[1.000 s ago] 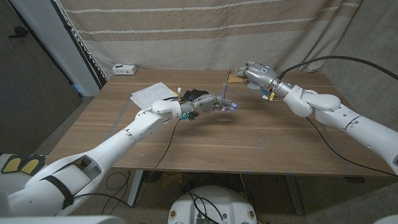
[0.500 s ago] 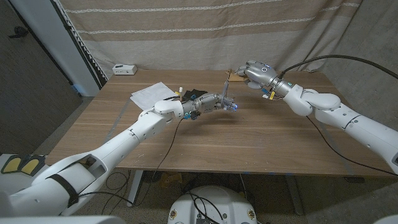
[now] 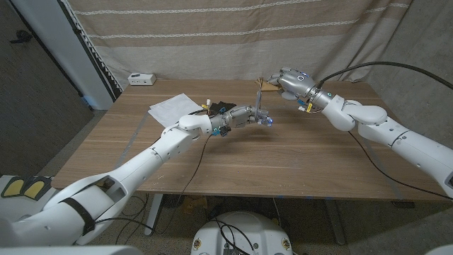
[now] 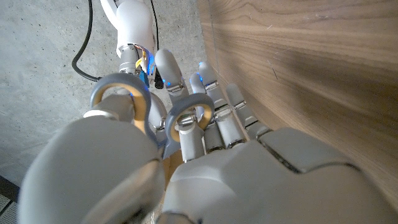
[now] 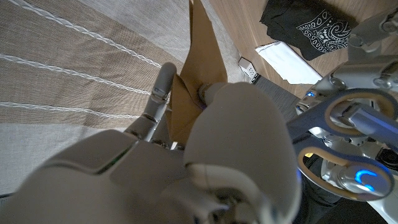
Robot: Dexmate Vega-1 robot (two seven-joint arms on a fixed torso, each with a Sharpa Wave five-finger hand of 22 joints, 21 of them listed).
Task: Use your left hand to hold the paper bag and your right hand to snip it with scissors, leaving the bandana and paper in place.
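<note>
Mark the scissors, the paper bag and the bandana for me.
scissors (image 5: 339, 134): right wrist view, on the grey handle loops.
paper bag (image 5: 202, 59): right wrist view, on the brown panel above the right hand's fingers.
bandana (image 5: 311, 22): right wrist view, on the black patterned cloth.

The brown paper bag (image 5: 200, 56) was up off the table at the far side, pinched in the right hand (image 3: 291, 83), standing roughly upright with a flat creased edge sticking out. The scissors (image 3: 260, 108), grey handles with tan-lined loops, were in the left hand (image 3: 244, 116), fingers through the loops, blades pointing up toward the bag. The black patterned bandana (image 5: 306, 23) lay flat on the table beside the white paper (image 3: 170, 107), behind the left arm.
</note>
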